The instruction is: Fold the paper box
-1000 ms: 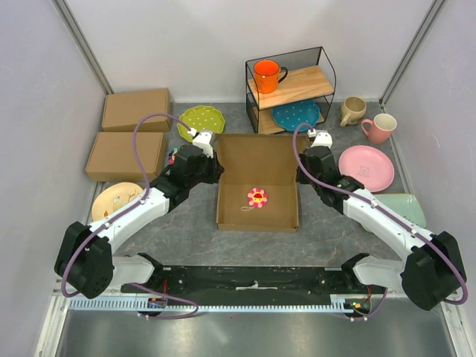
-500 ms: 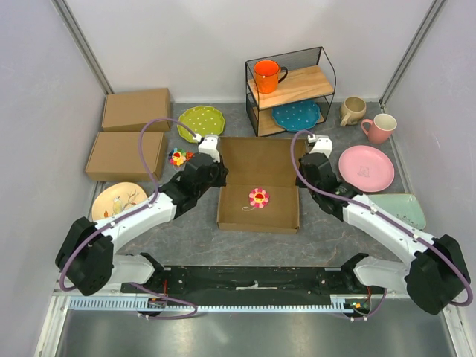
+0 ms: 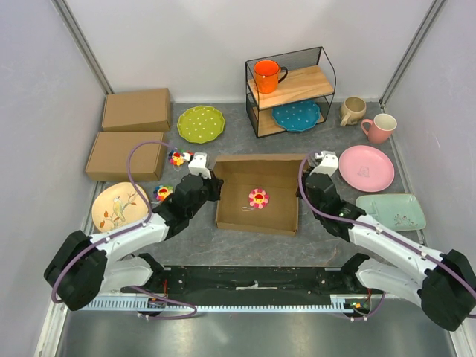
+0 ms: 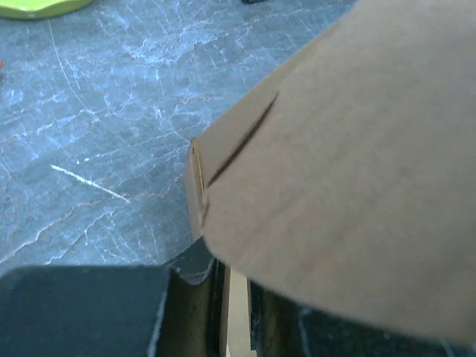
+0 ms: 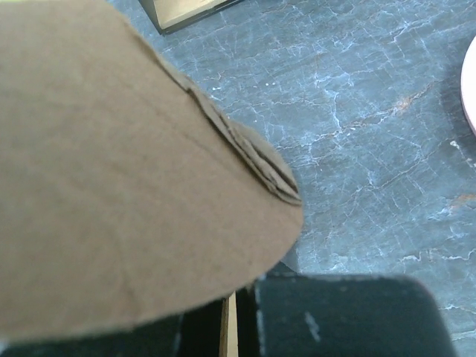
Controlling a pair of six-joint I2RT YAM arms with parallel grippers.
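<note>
- The box (image 3: pixel 275 214) sits at the middle of the table (image 3: pixel 335 239), between the two arms, with its open side up.
- Done, by the look of it: the tray is formed, with the front and side walls upright.
- The lid (image 3: pixel 260 165) rises from the far wall and leans part way over the tray. It is not closed.
- The left gripper (image 3: pixel 213 181) is clamped on the left lid flap (image 4: pixel 349 171). The wrist view shows a cardboard edge pinched between the fingers.
- The right gripper (image 3: pixel 304 179) is closed tight on the rounded right lid flap (image 5: pixel 111 171). A thin cardboard edge shows between its fingers.
- Left to do, as judged: lower the lid, tuck both flaps inside the side walls and press the front shut.
- A flower (image 3: pixel 258 197) lies on the tray floor. It looks flat, but it may foul the flaps as they tuck in.
- Two small toys (image 3: pixel 178 158) (image 3: pixel 162 192) lie just beside the left arm.
- The pink plate (image 3: pixel 366 168) is near the right gripper.
- The green tray (image 3: pixel 391 211) lies beside the right arm.
- The rack (image 3: pixel 290 89) stands beyond the lid, apart from it.
- Two closed boxes (image 3: pixel 125 155) and a painted plate (image 3: pixel 117 207) lie at the left, well apart.
</note>
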